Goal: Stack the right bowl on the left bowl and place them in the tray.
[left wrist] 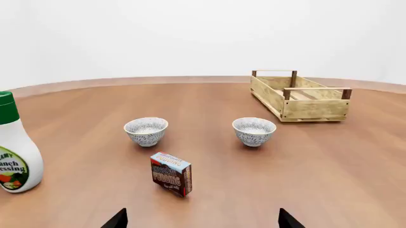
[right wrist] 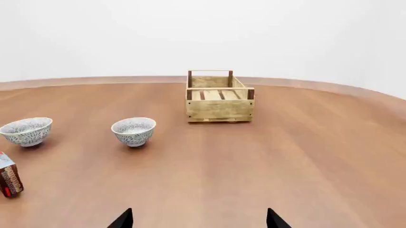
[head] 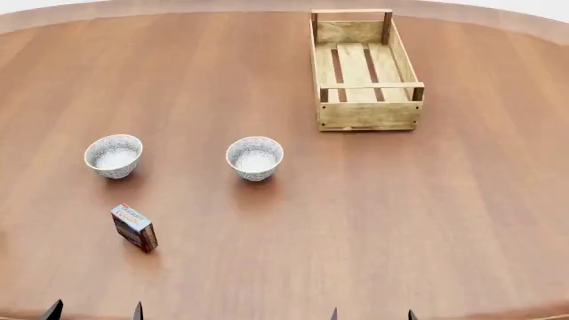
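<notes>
Two speckled white bowls stand upright on the brown table. The left bowl (head: 113, 155) and the right bowl (head: 254, 157) are apart; both also show in the left wrist view (left wrist: 146, 131) (left wrist: 254, 131) and the right wrist view (right wrist: 26, 131) (right wrist: 134, 131). The tray (head: 364, 70) is an empty light-wood crate at the far right of the bowls. My left gripper (head: 93, 311) and right gripper (head: 372, 314) are open and empty at the table's near edge, only their fingertips showing.
A small red-and-blue box (head: 134, 227) stands in front of the left bowl. A ranch dressing bottle (left wrist: 14, 145) stands at the far left, seen only in the left wrist view. The round table's far edge (head: 178, 8) curves behind the tray.
</notes>
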Motion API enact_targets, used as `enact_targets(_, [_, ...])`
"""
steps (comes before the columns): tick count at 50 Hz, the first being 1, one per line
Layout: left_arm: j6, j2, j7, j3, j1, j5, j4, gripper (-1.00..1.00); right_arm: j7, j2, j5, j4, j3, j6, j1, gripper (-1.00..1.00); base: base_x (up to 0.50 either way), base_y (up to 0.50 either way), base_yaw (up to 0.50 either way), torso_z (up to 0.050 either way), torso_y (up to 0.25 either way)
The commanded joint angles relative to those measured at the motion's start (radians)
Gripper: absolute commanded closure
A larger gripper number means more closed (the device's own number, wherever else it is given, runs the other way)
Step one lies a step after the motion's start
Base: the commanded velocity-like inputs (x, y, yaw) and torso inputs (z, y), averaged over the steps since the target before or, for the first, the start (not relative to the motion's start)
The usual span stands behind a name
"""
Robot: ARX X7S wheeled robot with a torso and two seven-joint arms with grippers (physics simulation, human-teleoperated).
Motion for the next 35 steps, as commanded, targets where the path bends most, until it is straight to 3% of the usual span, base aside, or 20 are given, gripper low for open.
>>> enact_targets(1, [0.007, -0.017, -0.023, 0.021, 0.004, -0.005, 0.007, -1.00, 0.022, 0.016, 0.009, -0.009, -0.023, -0.006, -0.004, -1.00, 0.00, 0.00, 0.00, 0.000, 0.000])
enact_targets(20, [-0.011, -0.062, -0.076, 0.067, -0.002, -0.055, 0.027, -1.00, 0.091, 0.059, 0.038, 0.006, -0.076, -0.022, 0.008, -1.00, 0.00, 0.00, 0.00, 0.000, 0.000])
enact_targets(30, [-0.122, -0.092, -0.091, 0.063, -0.007, -0.086, 0.160, -1.00, 0.118, 0.078, 0.070, -0.179, -0.080, 0.177, 0.027, -1.00, 0.00, 0.00, 0.00, 0.000, 0.000])
enact_targets(35, [-0.124, -0.102, -0.099, 0.064, -0.007, -0.093, 0.166, -1.00, 0.143, 0.074, 0.065, -0.196, -0.091, 0.194, 0.035, -1.00, 0.00, 0.00, 0.00, 0.000, 0.000])
